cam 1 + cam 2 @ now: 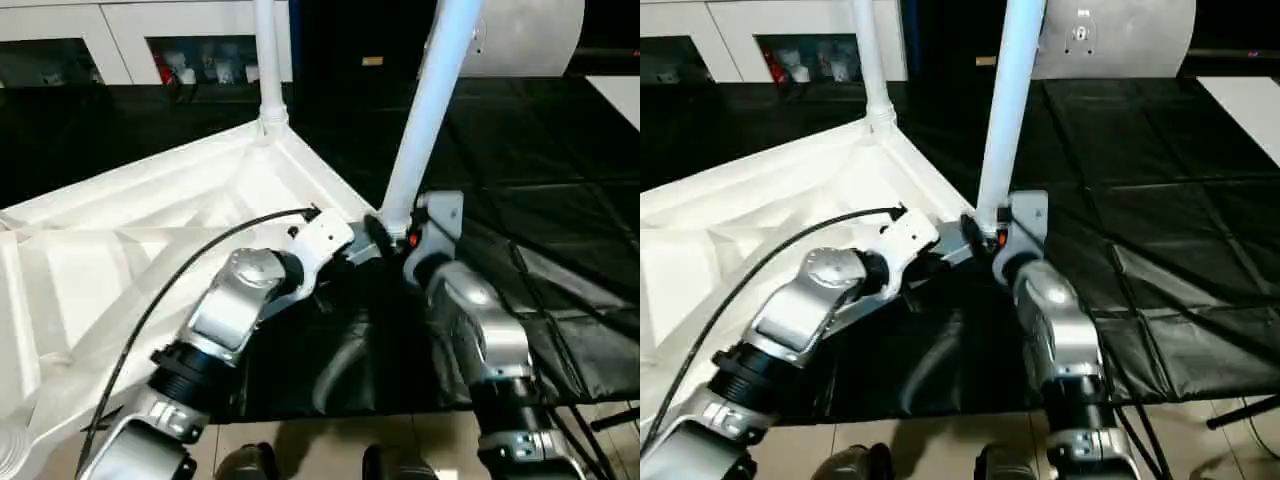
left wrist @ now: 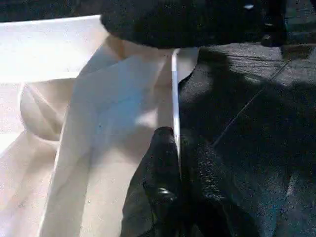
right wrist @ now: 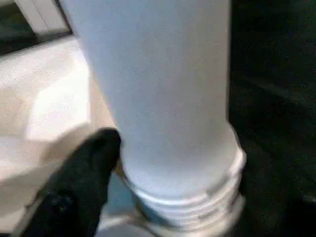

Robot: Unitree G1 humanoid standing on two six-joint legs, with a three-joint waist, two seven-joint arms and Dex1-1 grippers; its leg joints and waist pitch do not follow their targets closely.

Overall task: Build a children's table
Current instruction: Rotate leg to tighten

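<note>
Left eye view has the table top (image 1: 150, 250) lying underside-up on black sheeting (image 1: 560, 200), 1 leg (image 1: 268, 60) standing in the far corner socket and a 2nd leg (image 1: 425, 110) leaning in at the near corner. Left gripper (image 2: 177, 163) is clenched on the top's thin edge wall, steadying it. Right gripper (image 1: 400, 240) sits at the 2nd leg's base, fingers closed on it. My guess: hollow plastic, light, stiff but slick, so grab low near the threaded collar (image 3: 192, 202), where there's least wobble.
</note>
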